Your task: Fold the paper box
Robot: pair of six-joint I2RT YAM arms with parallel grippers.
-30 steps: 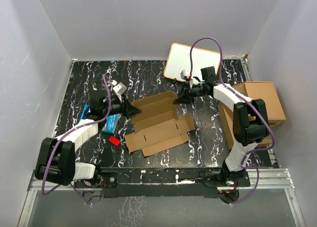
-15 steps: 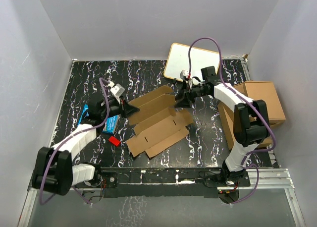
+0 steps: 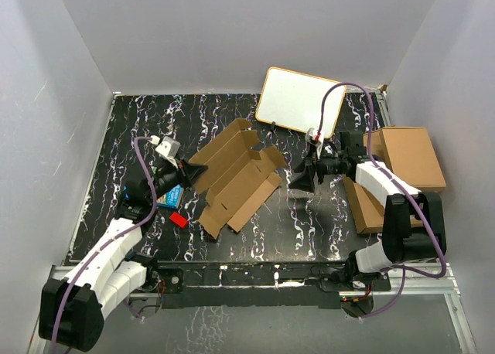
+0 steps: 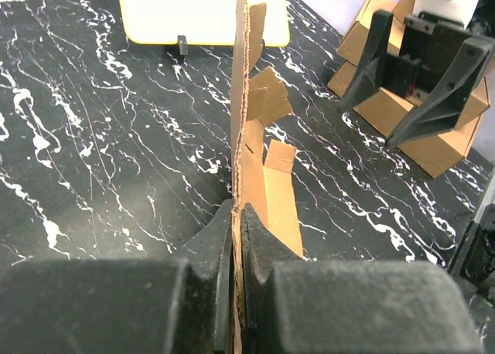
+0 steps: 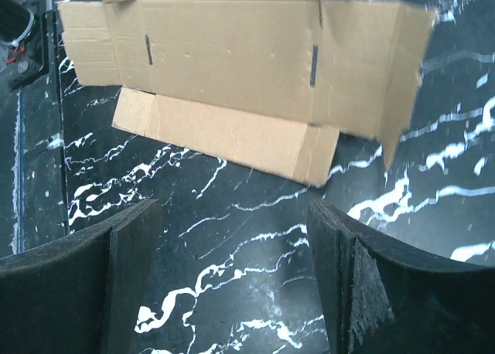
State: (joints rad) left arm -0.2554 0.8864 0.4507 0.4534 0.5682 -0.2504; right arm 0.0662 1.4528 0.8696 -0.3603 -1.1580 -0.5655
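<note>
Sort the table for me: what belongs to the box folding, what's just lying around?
Job: paper box, left hand shut on its edge, right hand open and apart from it.
Lying about: whiteboard, stacked cardboard boxes, blue book, small red object.

The left arm (image 3: pixel 116 230) stretches forward with its wrist turned right, the left gripper (image 3: pixel 193 171) pinched tight on an edge of the paper box (image 3: pixel 236 180), while the right arm (image 3: pixel 379 180) folds back leftward, the right gripper (image 3: pixel 300 178) low, spread wide, holding nothing.
</note>
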